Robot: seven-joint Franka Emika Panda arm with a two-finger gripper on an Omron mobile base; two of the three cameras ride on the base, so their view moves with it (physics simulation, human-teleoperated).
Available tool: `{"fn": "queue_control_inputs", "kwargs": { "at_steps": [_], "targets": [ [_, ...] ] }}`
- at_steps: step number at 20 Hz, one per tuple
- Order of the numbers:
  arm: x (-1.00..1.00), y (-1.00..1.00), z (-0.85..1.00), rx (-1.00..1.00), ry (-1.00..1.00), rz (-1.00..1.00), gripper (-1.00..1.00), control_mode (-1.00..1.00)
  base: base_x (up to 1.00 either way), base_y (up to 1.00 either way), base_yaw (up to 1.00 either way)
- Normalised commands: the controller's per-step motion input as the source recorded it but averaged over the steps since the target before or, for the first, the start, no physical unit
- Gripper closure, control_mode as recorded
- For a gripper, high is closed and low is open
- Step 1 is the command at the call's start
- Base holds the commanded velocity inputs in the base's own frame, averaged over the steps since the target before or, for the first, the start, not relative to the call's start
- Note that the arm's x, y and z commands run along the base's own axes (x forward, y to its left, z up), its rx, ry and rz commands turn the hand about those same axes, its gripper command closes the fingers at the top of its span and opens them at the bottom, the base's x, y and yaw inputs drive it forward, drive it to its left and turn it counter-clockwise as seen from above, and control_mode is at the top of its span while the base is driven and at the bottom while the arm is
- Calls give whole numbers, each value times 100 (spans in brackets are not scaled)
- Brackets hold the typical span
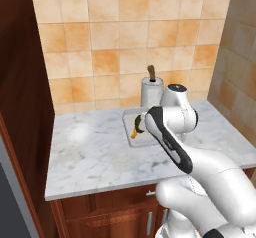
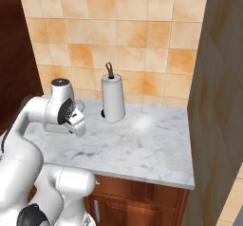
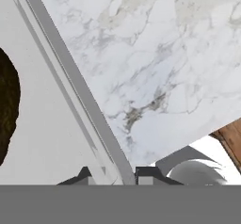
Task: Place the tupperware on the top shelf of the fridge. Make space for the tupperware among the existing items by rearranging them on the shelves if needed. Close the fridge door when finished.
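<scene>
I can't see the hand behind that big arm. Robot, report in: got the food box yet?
End effector shut on tupperware wall. Tupperware is lifted off marble counter. Paper towel roll upright just behind it.

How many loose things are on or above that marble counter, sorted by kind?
Tupperware with food inside: 1, with the pincer shut on its wall
Paper towel roll on its holder: 1
Total: 2
</scene>
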Motion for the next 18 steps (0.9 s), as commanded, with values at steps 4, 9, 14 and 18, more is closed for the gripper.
{"fn": "queue_control_inputs", "kwargs": {
  "at_steps": [4, 9, 14, 18],
  "targets": [
    [-100, -19, 80, 0, 0, -4, 100, -100, 0, 0, 0],
    [-60, -12, 61, 1, 5, -5, 100, -100, 0, 0, 0],
    [-9, 0, 16, 0, 1, -2, 100, -100, 0, 0, 0],
    [0, 0, 0, 0, 0, 0, 100, 100, -43, 0, 0]
  ]
}}
